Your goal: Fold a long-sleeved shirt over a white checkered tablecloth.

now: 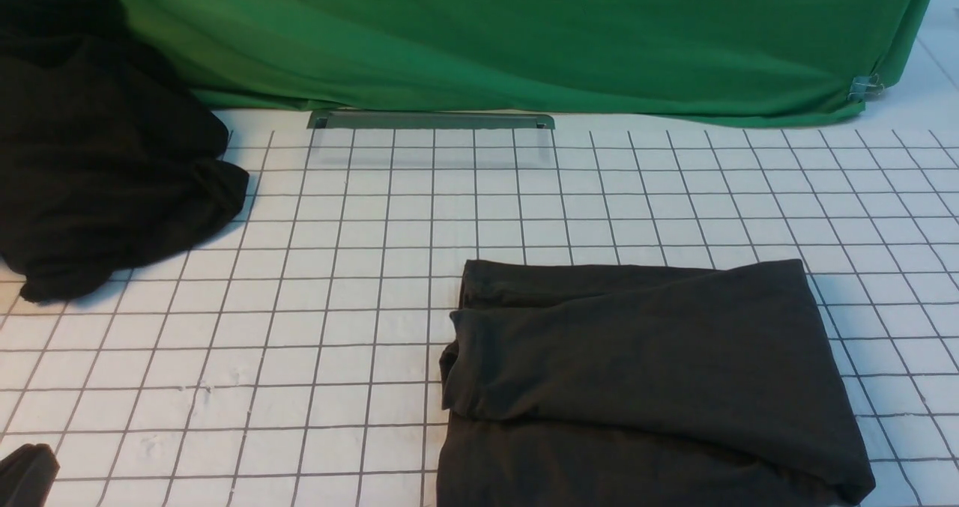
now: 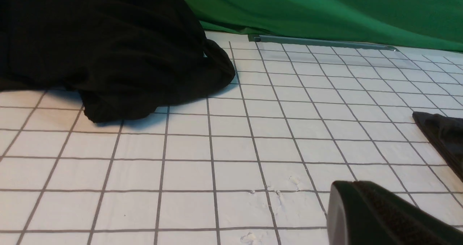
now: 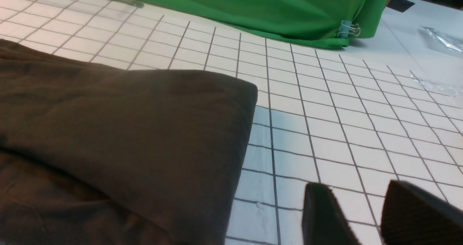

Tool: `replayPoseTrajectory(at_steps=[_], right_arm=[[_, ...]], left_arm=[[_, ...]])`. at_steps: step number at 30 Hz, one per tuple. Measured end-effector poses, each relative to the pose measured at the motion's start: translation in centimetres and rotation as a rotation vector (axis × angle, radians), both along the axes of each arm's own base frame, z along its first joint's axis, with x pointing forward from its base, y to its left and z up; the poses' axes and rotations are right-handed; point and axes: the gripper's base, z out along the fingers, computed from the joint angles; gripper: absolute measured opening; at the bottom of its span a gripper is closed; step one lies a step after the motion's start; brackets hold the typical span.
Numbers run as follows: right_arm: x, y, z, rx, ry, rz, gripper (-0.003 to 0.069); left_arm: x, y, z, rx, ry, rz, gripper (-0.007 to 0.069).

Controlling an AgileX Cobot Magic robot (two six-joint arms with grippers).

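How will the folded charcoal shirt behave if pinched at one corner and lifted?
The shirt is probably floppy: its soft layers sag into rounded folds, so a corner lift would likely undo them. It looks light for its size. Pushed across the tablecloth, it would likely bunch rather than slide as one piece.

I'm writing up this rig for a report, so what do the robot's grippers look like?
Only the tips show. The left gripper is matte black with rounded tips. The right gripper has two black, blunt wedge-shaped fingers. No cables or markings are visible.

front: high, facing forward | wrists: low, near tablecloth (image 1: 337,327)
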Motion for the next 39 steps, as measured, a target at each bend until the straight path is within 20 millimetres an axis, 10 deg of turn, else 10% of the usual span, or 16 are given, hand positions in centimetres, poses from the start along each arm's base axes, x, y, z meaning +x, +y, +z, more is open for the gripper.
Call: replayPoseTrajectory(at_steps=[39], right_arm=[[0.00,0.00,0.00,0.000,0.000,0.000,0.0241]], left_arm=[[0.00,0.62,0.00,0.001,0.000,0.111,0.0001]])
